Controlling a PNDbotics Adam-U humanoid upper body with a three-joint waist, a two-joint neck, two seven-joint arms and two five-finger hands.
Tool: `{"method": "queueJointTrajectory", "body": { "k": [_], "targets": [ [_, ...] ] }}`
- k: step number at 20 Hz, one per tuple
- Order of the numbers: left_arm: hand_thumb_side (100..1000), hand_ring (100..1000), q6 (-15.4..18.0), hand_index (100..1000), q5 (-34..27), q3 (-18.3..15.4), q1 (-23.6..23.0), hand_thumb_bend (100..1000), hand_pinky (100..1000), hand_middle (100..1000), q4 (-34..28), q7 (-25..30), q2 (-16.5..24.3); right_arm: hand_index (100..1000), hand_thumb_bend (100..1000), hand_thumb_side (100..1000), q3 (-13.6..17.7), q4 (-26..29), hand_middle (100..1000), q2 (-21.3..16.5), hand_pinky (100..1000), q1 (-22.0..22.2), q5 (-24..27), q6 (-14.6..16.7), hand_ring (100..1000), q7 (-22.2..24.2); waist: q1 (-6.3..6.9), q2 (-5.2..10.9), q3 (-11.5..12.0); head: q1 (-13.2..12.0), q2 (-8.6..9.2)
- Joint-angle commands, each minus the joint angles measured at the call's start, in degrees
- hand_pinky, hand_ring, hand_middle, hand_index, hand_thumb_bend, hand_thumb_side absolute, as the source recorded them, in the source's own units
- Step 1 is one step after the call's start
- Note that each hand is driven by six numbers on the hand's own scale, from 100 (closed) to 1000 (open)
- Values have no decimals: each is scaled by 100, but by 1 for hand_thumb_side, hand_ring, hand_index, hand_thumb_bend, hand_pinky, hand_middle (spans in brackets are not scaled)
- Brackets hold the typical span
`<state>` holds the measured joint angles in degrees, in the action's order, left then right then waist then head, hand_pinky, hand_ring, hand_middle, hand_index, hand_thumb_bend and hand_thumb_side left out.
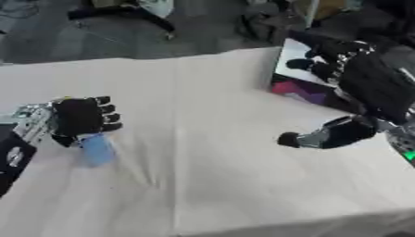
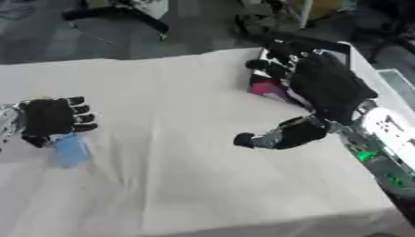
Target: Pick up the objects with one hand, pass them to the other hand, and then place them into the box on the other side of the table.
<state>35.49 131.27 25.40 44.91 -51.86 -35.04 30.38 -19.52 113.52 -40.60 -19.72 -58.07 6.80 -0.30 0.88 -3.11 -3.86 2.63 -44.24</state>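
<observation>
Left eye view shows your left hand [image 1: 78,118], fingers extended, just over the pale blue object [image 1: 97,149] on the worktop [image 1: 210,185]; whether they grip it is unclear, so lifting now may leave it behind. Your right hand [image 1: 328,134] waits above the worktop's right side, fingers spread. The box [image 1: 304,76] sits far right, its contents hidden behind your arm.

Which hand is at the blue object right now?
The left hand, at the table's left side, fingers extended over the blue object. The right hand hovers apart, holding nothing.
</observation>
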Motion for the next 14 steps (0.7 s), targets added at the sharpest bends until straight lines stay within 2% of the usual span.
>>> {"method": "queueJointTrajectory", "body": {
  "k": [1,7,14],
  "targets": [
    [531,755,1648,919,112,-99,93,610,756,762,-63,-1693,274,834,710,989,51,108,1000,-177,789,-65,4,16,757,3,5,126,16,19,12],
    [562,774,1648,933,140,-3,84,680,766,786,-154,-1693,370,834,701,993,56,108,1000,-248,810,-33,15,47,756,40,30,215,65,50,12],
    [522,763,1648,920,89,309,56,609,762,769,-309,-1693,396,834,696,992,54,108,1000,-306,828,-21,52,96,756,97,30,290,108,42,12]
  ]
}}
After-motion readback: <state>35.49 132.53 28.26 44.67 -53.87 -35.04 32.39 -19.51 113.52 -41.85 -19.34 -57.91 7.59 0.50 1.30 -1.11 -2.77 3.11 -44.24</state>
